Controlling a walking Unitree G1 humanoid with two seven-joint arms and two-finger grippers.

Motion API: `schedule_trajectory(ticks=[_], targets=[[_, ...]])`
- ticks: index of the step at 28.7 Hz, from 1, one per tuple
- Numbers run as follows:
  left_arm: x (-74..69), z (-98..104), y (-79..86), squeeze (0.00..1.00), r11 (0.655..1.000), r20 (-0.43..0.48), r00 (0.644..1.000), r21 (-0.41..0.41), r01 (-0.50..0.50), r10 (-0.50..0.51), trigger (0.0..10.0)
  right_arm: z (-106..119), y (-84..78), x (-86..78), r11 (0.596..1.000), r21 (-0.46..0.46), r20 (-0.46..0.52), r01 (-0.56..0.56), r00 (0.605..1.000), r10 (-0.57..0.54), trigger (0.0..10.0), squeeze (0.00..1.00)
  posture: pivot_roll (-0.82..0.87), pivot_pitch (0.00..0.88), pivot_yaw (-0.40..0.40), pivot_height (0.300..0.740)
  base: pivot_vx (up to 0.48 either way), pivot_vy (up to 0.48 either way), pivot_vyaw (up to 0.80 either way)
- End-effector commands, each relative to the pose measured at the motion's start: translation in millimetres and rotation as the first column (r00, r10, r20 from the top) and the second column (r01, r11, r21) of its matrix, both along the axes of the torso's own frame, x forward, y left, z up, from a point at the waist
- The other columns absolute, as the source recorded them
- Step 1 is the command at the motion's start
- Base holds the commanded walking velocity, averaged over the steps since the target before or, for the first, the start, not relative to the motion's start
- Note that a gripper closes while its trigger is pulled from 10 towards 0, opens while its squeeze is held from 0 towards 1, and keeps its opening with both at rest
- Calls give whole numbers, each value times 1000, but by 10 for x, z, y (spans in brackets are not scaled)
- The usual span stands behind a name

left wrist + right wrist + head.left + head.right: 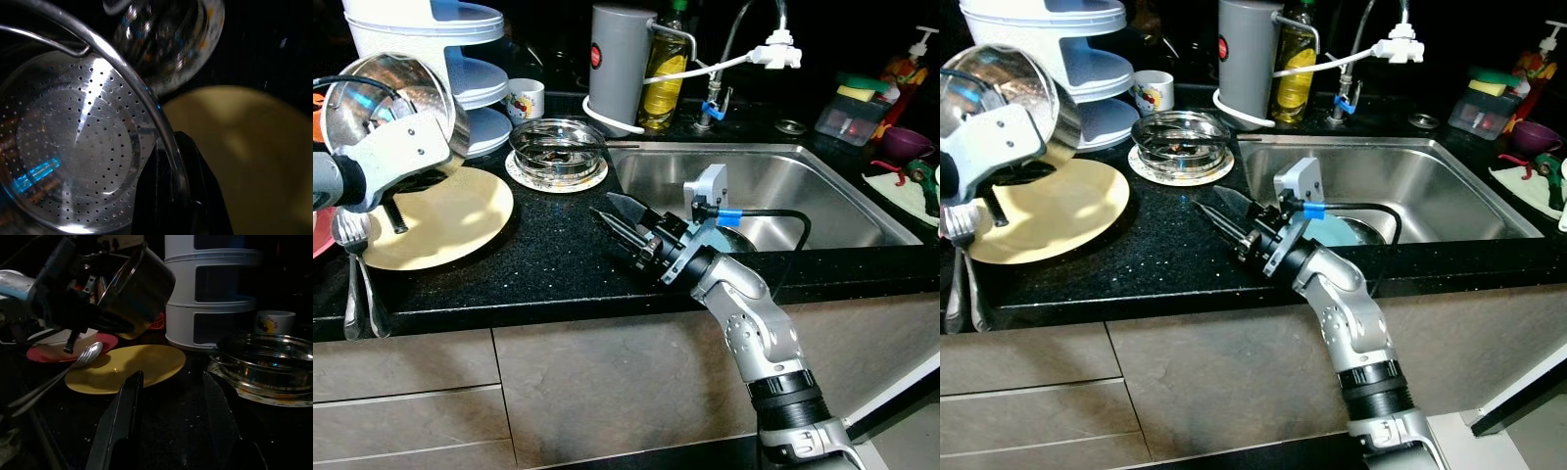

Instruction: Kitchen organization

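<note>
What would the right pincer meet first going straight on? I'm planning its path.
Probably the round yellow plate: the open right pincer points across bare black counter toward it, the glass bowl off to one side. Depth is uncertain.

One perforated steel colander bowl (pixel 386 98), one round yellow plate (pixel 450 220) and one red plate (pixel 46 352). One steel fork, one steel spoon, one clear glass bowl (pixel 556 149), one printed white mug (pixel 525 98), one grey cylindrical canister (pixel 619 64), one yellow oil bottle (pixel 664 73).
</note>
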State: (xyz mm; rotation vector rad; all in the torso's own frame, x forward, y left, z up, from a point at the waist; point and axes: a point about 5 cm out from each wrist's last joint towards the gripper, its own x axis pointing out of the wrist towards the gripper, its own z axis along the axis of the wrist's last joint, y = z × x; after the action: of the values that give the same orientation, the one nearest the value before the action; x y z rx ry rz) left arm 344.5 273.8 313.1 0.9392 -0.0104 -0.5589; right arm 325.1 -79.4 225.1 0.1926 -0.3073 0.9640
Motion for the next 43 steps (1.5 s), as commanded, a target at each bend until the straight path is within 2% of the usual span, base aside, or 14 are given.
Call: schedule_trajectory(ticks=[1,4,8,9,10,11,12,21,29,30,31,32,37,43], targets=[[-7,124,-132,0,996,60,995,-50,78,-75,0,6,-45,39,1000,0,-14,31,999,-31,10000,0,130,0,-116,740,0,0,0],[-43,170,-292,0,966,76,981,-174,190,-180,0,15,-51,51,999,31,-34,40,999,-39,10000,0,130,0,-116,740,0,0,0],[-150,282,-536,0,855,129,929,-366,369,-346,0,38,-84,83,995,87,-78,58,996,-51,10000,0,129,0,-112,740,0,0,-400],[-150,282,-536,0,855,129,929,-366,369,-346,0,38,-84,83,995,87,-78,58,996,-51,10000,0,129,0,-112,740,0,0,-800],[-173,299,-578,0,825,147,919,-405,394,-367,0,43,-110,103,992,102,-92,78,993,-69,10000,0,125,0,-109,740,0,0,-800],[-173,299,-578,0,825,147,919,-405,394,-367,0,43,-110,103,992,102,-92,78,993,-69,10000,0,125,0,-109,740,0,0,-800],[-184,304,-605,0,802,164,912,-437,408,-375,0,45,-142,130,988,113,-106,107,990,-96,10000,0,124,0,-110,740,0,0,-800],[-152,167,-707,0,769,171,924,-513,381,-343,0,35,-262,237,967,113,-147,227,967,-209,10000,0,123,0,-106,740,0,0,-800],[-112,33,-809,0,751,163,945,-575,323,-282,0,9,-261,242,965,93,-151,246,961,-231,10000,0,120,0,-103,740,0,0,-800],[-87,-40,-846,0,739,159,960,-614,278,-229,3412,-10,-252,238,965,80,-148,252,960,-238,10000,0,117,0,-102,740,0,0,0],[-87,-40,-846,0,739,159,960,-614,278,-229,3412,-10,-252,238,965,80,-148,252,960,-238,10000,0,117,0,-102,740,0,0,0],[-72,-77,-861,0,734,152,967,-630,255,-205,10000,-15,-248,235,965,74,-146,252,960,-239,10000,0,117,0,-102,740,0,0,0],[-31,-218,-945,0,714,118,980,-671,198,-161,10000,-19,-238,238,965,59,-140,256,959,-246,10000,0,115,0,-101,740,0,0,0],[96,-483,-969,0,764,29,993,-637,103,-110,10000,-21,-240,214,967,35,-129,254,960,-248,10000,0,98,0,-97,740,0,0,0]])
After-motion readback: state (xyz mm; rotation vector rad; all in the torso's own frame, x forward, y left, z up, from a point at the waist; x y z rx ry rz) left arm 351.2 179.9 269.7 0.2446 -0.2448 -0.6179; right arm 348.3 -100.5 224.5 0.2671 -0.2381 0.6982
